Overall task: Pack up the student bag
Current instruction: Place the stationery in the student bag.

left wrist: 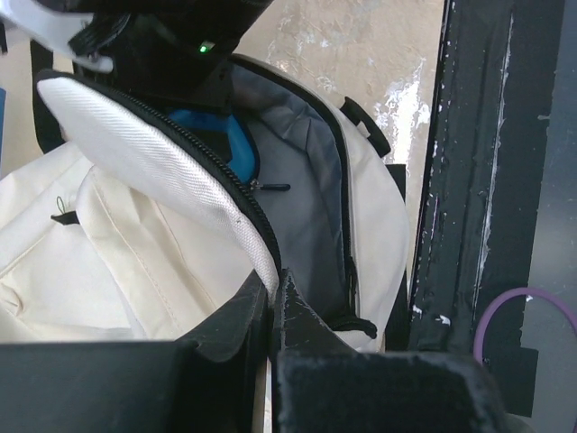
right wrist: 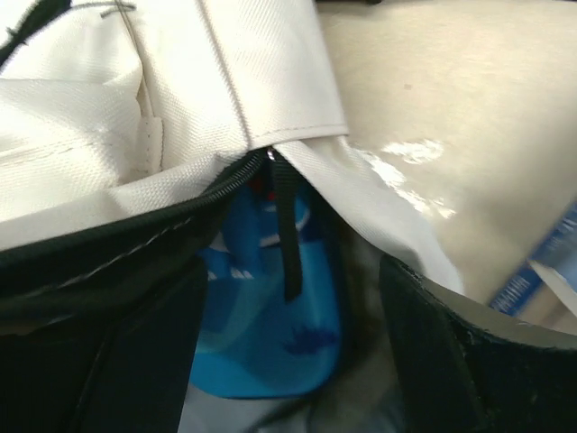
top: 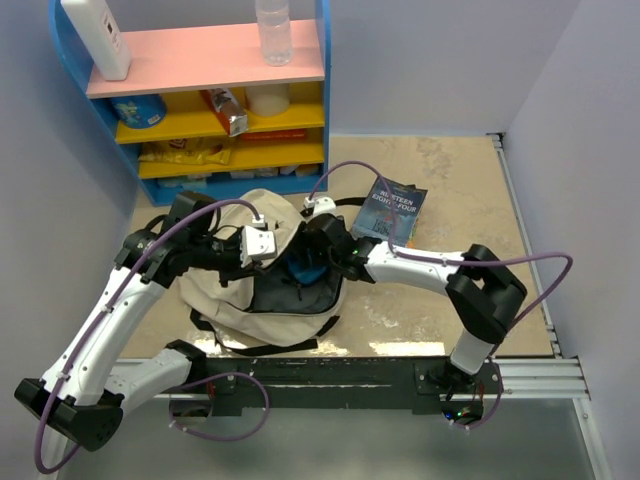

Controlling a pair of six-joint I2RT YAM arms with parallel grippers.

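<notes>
The student bag (top: 225, 290), a beige canvas backpack, lies on the table with its main compartment open and its grey lining (left wrist: 306, 189) showing. My left gripper (left wrist: 273, 293) is shut on the bag's zipper edge and holds the upper flap (left wrist: 153, 153) up. My right gripper (right wrist: 293, 271) is inside the opening, jaws open. A flat blue patterned item (right wrist: 270, 352) lies in the bag between its fingers (right wrist: 433, 352), with a gap on the right side. A black zip pull (right wrist: 288, 234) hangs over it. A blue book (top: 390, 212) lies on the table to the right of the bag.
A blue shelf unit (top: 200, 100) with pink and yellow shelves stands at the back, with a clear bottle (top: 273, 30) and a white bottle (top: 97, 35) on top. A black rail (top: 330, 370) runs along the near edge. Walls close in left and right.
</notes>
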